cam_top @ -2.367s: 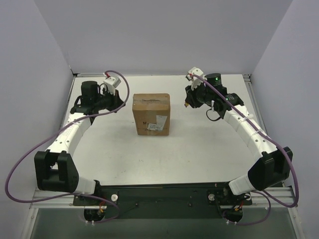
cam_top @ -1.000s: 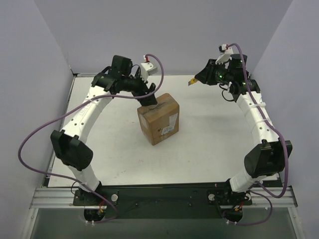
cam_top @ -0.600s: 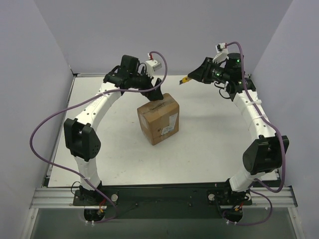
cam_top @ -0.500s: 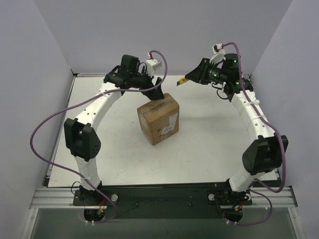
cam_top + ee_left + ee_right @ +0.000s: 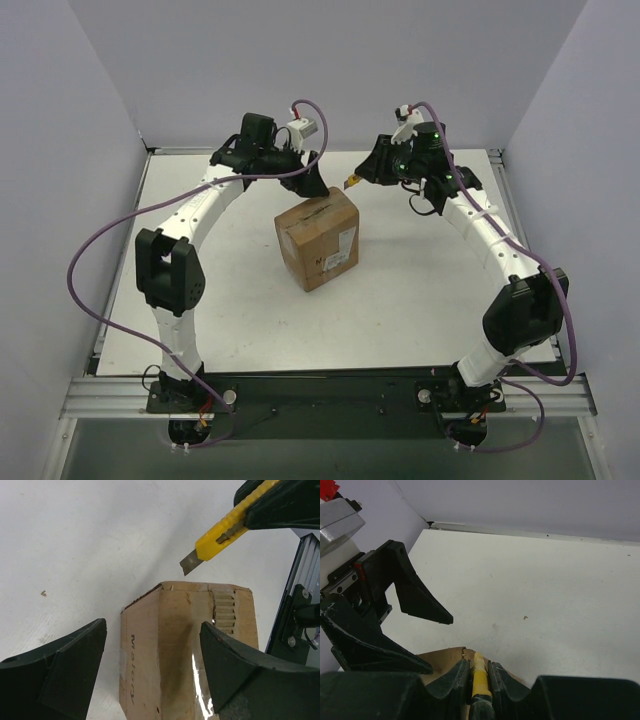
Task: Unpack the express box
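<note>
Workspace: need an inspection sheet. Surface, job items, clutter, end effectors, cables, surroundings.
Surface: white table, no spills seen.
Job's things: express box upright mid-table, top flaps closed and taped, label on its near-right side; utility knife, blade out, just above the box's far top edge, not touching.
Clutter: one small speck; otherwise nothing seen.
End effectors: left end effector open, fingers either side of the box's far end, gaps showing; right end effector shut on the utility knife.
Cables: purple cable loops off the left arm, another off the right arm; neither touches the box.
Surroundings: plain walls on three sides; rail at the near edge.
</note>
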You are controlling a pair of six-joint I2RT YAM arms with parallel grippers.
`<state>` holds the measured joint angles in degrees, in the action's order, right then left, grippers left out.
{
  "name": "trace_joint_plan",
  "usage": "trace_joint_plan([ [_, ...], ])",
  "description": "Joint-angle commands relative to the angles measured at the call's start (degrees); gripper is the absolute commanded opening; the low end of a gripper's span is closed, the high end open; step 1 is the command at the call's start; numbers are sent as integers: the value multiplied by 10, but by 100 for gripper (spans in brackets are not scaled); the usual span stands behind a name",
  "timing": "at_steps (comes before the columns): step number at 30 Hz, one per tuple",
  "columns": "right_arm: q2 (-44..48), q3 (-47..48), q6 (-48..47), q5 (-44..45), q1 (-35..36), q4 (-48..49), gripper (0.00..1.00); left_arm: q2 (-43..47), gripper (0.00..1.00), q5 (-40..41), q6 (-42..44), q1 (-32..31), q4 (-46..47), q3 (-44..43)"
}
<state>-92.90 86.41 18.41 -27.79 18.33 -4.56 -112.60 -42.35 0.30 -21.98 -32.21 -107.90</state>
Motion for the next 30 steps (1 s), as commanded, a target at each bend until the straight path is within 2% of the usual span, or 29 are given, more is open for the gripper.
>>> trace_joint_plan([
  [1, 26, 7, -15, 23, 4, 10, 0, -7, 82, -27, -19, 3, 35, 3],
  [9, 37, -8, -8, 12, 11, 41, 0, -5, 74, -30, -24, 2, 40, 26],
  [30, 50, -34, -42, 13, 36, 53, 0, -4, 72, -21, -23, 3, 39, 32],
])
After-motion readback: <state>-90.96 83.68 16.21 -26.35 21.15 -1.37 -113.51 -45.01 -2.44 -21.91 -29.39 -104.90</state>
